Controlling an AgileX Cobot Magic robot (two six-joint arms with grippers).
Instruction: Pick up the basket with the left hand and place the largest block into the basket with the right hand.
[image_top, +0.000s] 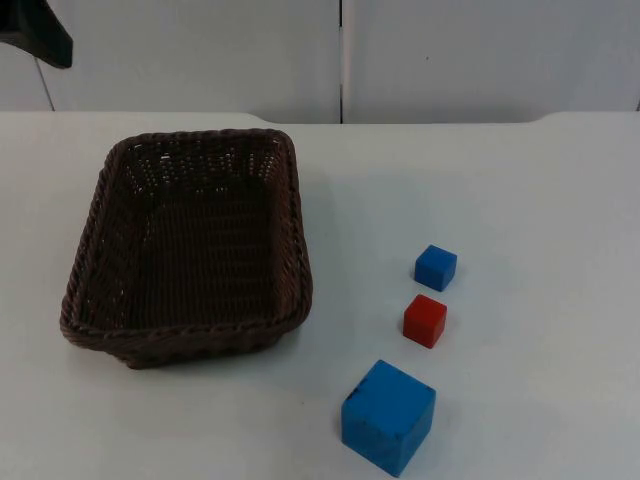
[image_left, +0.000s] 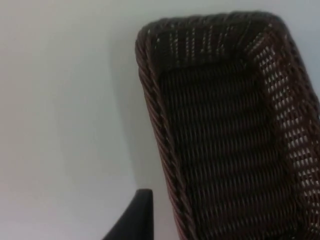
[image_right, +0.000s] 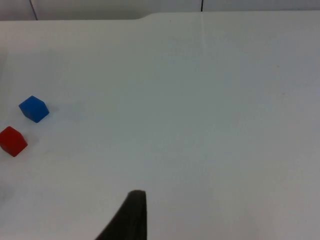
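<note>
I am seeing very little of my robot. A black chunk of the left arm (image_top: 38, 35) is poking in, with flat sides and a blunt end. In the left wrist view, one fingertip of the left tool (image_left: 134, 217) is showing as a black, smooth wedge with a squared tip. The right tool's fingertip (image_right: 129, 217) is looking dark, slim and rounded on top.

Empty brown basket (image_top: 100, 200), big blue block (image_top: 388, 416) apart.

I see large blue block (image_top: 388, 416) whole near top view's edge. Basket (image_left: 225, 130) runs off left wrist view. Can't judge either gripper's fingers.
</note>
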